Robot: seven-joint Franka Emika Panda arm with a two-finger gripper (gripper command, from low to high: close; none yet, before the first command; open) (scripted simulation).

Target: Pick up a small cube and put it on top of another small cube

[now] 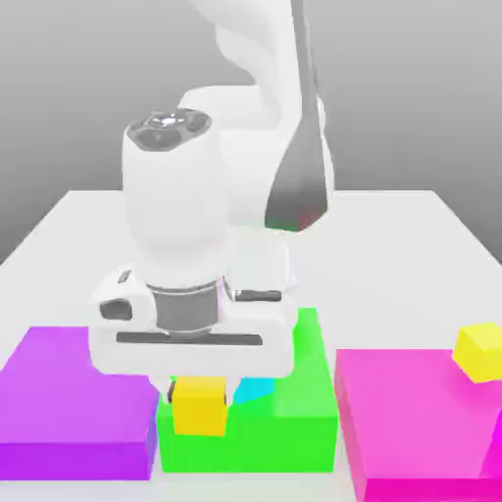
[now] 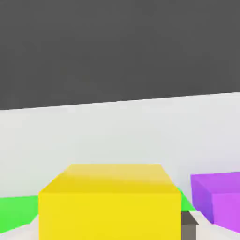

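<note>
While the gripper pinches it, the small cube looks plain bright yellow, seemingly above the green block.

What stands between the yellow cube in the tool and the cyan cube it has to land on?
Nothing visible does. The tool grips the yellow cube over the green block, and the cyan cube sits on that block just behind it, toward the exterior view's right, mostly hidden by the hand. The second yellow cube lies well off on the magenta block.
</note>
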